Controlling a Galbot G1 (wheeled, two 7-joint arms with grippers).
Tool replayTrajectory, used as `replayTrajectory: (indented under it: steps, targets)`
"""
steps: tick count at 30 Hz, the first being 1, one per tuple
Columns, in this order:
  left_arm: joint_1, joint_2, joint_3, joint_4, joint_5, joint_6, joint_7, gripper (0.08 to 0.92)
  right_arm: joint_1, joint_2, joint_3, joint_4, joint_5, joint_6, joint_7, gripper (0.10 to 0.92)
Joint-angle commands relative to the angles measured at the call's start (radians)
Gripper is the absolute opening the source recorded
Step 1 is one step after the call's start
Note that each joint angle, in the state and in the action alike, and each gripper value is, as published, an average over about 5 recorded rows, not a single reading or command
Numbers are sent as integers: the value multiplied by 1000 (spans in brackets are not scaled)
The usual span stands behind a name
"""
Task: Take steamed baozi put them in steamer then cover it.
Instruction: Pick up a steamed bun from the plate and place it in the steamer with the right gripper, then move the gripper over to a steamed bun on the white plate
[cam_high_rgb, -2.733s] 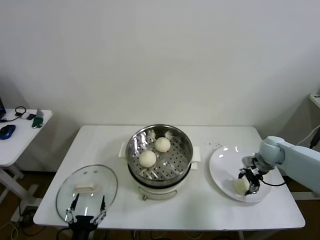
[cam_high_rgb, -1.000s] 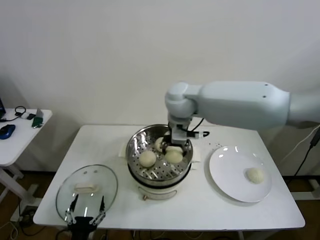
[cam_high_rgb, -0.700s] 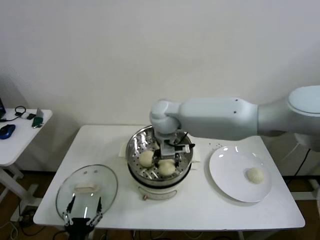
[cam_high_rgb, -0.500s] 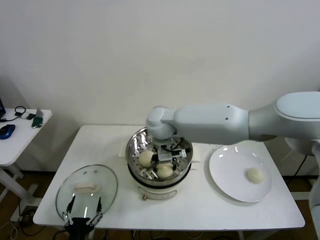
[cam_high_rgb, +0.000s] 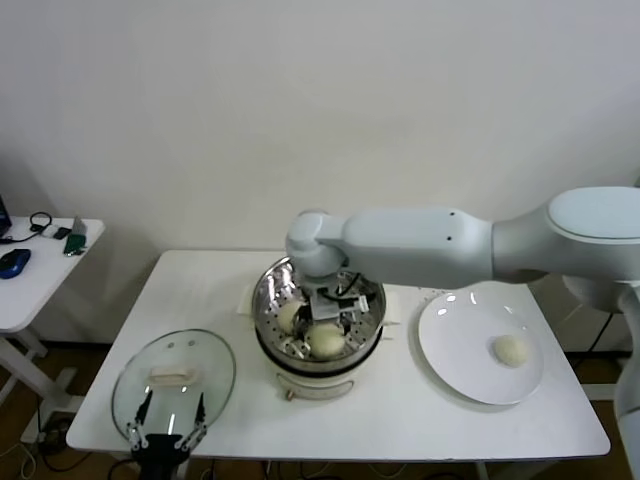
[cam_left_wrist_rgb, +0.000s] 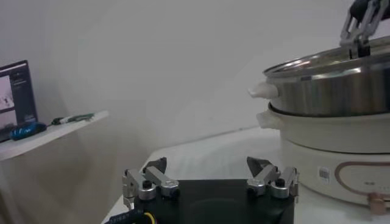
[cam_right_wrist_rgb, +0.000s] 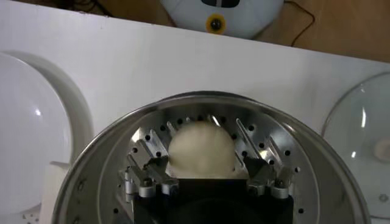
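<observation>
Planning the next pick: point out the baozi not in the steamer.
The baozi alone on the white plate, at the robot's right; the others sit inside the steamer.

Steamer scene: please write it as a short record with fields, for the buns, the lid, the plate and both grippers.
buns in steamer: two visible, one near bun and one left bun; more may be hidden under the arm
bun on plate: one, on the white plate
lid: flat on the table, left of the steamer, not on it
right gripper: inside the steamer, fingers open on either side of the near bun
left gripper: open, at the near table edge by the lid
</observation>
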Motion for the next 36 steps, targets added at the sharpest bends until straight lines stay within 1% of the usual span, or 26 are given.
replayTrajectory:
  steps: [1, 7, 10, 12, 17, 19, 21, 24, 29, 33, 36]
  targets:
    - [0, 0, 0, -2, 1, -1, 1, 823, 77, -62, 15, 2, 37, 11, -14, 823]
    - [1, 6, 3, -5, 1, -3, 1, 823, 139, -202, 19, 2, 90, -39, -19, 823]
    - [-1, 9, 5, -5, -1, -6, 1, 823, 177, -283, -30, -18, 179, -120, 3, 823]
    - [-3, 11, 8, -4, -2, -7, 1, 823, 201, -340, -91, -33, 272, -207, 50, 823]
    - [-12, 15, 14, -3, -5, -8, 3, 823, 192, -488, -176, -68, 474, -427, 254, 823]
    - [-16, 16, 15, -2, -5, -6, 3, 823, 158, -546, -168, -79, 535, -522, 323, 823]
    - [-21, 15, 16, -2, -7, -1, 4, 823, 105, -605, -139, -99, 562, -583, 359, 823]
    - [-27, 12, 21, -2, -11, 5, 6, 823, 20, -677, -84, -122, 527, -612, 345, 823]
    - [-31, 9, 25, 0, -13, 4, 13, 823, -155, -763, 50, -126, 358, -624, 246, 823]
    - [-30, 4, 19, -3, -18, -4, 28, 823, -286, -793, 170, -156, 244, -615, 186, 823]
    - [-28, 2, 15, -7, -19, -4, 31, 823, -387, -797, 265, -201, 204, -602, 155, 823]
